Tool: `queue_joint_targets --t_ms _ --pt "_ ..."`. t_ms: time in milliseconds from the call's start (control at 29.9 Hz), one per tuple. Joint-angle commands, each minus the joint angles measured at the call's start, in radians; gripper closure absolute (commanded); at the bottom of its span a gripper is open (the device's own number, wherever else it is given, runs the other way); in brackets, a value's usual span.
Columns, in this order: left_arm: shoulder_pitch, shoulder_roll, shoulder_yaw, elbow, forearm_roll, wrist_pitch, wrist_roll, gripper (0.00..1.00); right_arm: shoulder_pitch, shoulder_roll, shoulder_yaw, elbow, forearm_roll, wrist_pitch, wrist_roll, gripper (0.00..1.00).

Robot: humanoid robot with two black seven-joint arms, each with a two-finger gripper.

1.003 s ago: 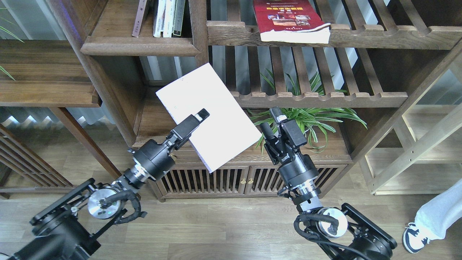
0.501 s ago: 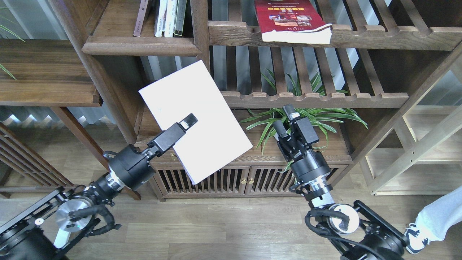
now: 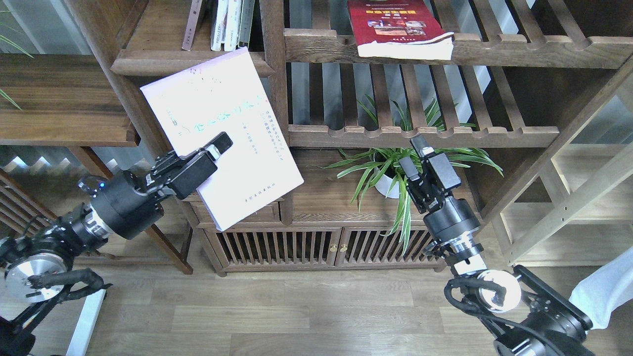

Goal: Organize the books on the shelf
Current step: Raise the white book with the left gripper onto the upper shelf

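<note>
From the head view, the left gripper pinches the pale book by its lower-left edge only; I reckon it could pivot or clip the shelf lip at its 12 o'clock. It hangs just below that board, long axis running 11 to 5 o'clock. The right gripper is empty, fingers slightly apart.

left arm is moving up-left, wrist tilted | left gripper is clamping something flat | right arm is moving sideways, right gripper is pointing upward, holding nothing
</note>
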Motion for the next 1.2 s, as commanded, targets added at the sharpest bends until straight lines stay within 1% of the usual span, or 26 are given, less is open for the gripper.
queue_joint_targets --t_ms 0,134,368,535,669,869,970,1003,1170 --pt "0.027 0.006 -0.081 -0.043 0.076 0.0 0.002 0.95 0.002 -0.019 -0.001 0.0 0.0 0.0 -0.001 0.08" --pt "0.071 0.005 -0.158 -0.084 0.101 0.0 0.009 0.95 0.002 -0.025 -0.001 0.0 -0.002 0.0 -0.001 0.08" --pt "0.142 0.005 -0.305 -0.092 0.132 0.0 0.015 0.94 0.002 -0.027 -0.007 -0.001 -0.002 0.0 -0.001 0.08" --pt "0.162 0.005 -0.4 -0.092 0.144 0.0 0.017 0.94 0.002 -0.028 -0.012 -0.001 -0.002 0.0 -0.001 0.09" --pt "0.16 -0.004 -0.445 -0.092 0.146 0.0 0.035 0.94 0.001 -0.03 -0.012 -0.001 -0.002 0.0 -0.002 0.09" --pt "0.15 -0.008 -0.471 -0.09 0.146 0.0 0.038 0.93 -0.003 -0.03 -0.013 -0.001 -0.003 0.0 -0.002 0.09" --pt "0.145 -0.017 -0.486 -0.09 0.146 0.0 0.038 0.91 -0.001 -0.043 -0.015 -0.001 -0.003 0.0 -0.002 0.09" --pt "0.14 -0.018 -0.488 -0.09 0.146 0.007 0.038 0.91 -0.001 -0.043 -0.015 -0.001 -0.003 0.0 -0.002 0.09" --pt "0.113 -0.017 -0.488 -0.086 0.146 0.1 0.038 0.91 0.004 -0.048 -0.015 -0.001 -0.003 0.0 -0.004 0.09"
